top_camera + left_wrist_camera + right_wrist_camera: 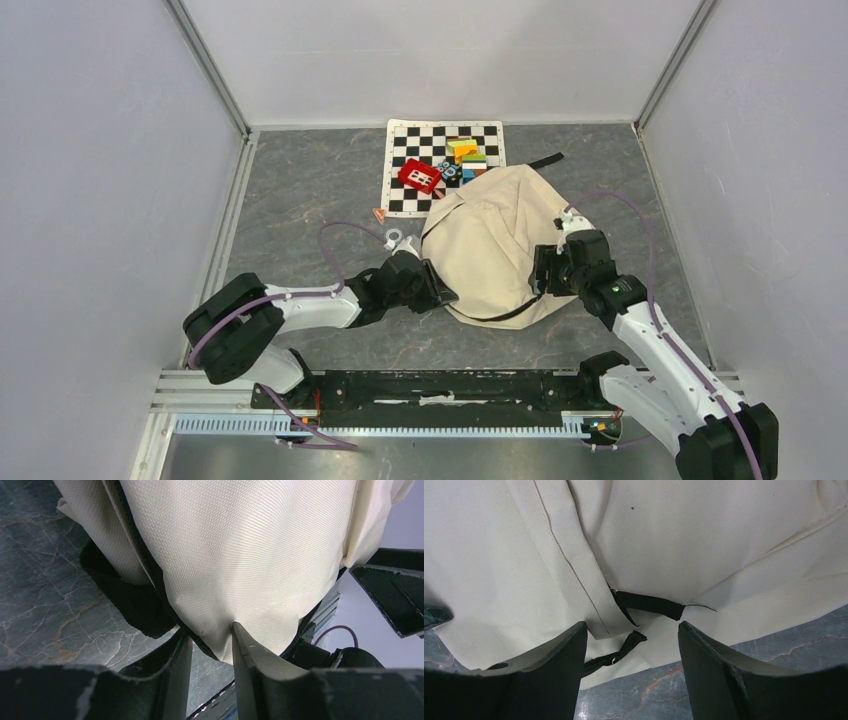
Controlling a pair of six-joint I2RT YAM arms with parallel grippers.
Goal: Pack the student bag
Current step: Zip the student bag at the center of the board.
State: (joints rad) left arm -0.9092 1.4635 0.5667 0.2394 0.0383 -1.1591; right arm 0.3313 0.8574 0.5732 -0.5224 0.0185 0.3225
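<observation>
The student bag [495, 240] is lying at the centre of the top view. The left gripper [209, 632] is pinching its lower-left edge. The right gripper [631, 625] is standing with fingers apart around its fabric; whether it is grasping, I cannot tell.

Cream student bag [495, 235], black strap [649, 603]; black-white checkered mat [415, 140]; red block [419, 176]; yellow block [461, 148]; grey marbled tabletop [300, 190], rust veins; purple cable [339, 627].

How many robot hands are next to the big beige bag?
2. The left gripper is at the near-left edge of the student bag; the right gripper is at its right side. No other grippers show.
</observation>
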